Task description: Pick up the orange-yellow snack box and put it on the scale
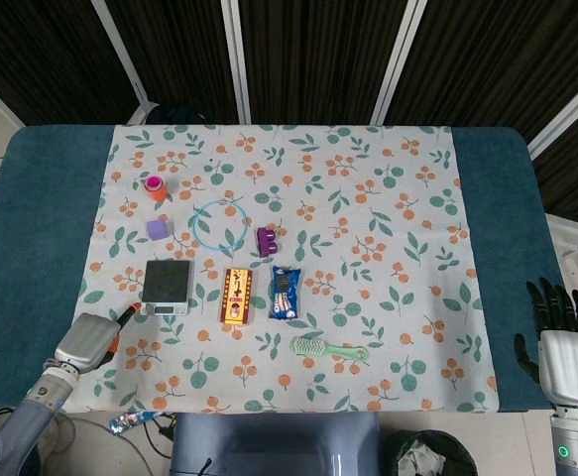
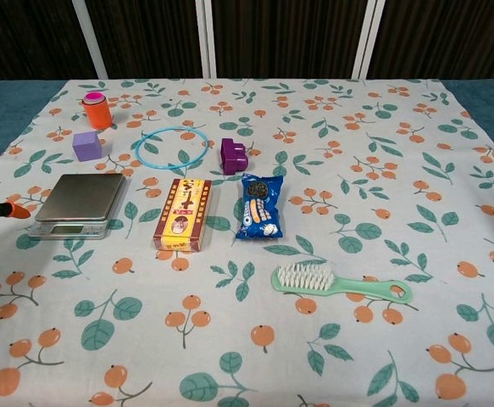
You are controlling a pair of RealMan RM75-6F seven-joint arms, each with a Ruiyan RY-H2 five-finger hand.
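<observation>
Orange-yellow snack box lies flat on the bench, just right of the scale, untouched. Left hand sits near the scale's front-left corner, one orange-tipped finger pointing toward it; whether its fingers are spread I cannot tell. Right hand rests far off, dark fingers apart, holding nothing.

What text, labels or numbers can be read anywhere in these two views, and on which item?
Nothing can be quoted with confidence.
Orange-yellow snack box: dark printed characters and a picture on its top face, too small and blurred to read.
Blue snack packet: a white logo and cookie image, lettering not legible.
Scale: a front panel, no digits discernible.
Orange-pink container and purple block: no visible writing.
</observation>
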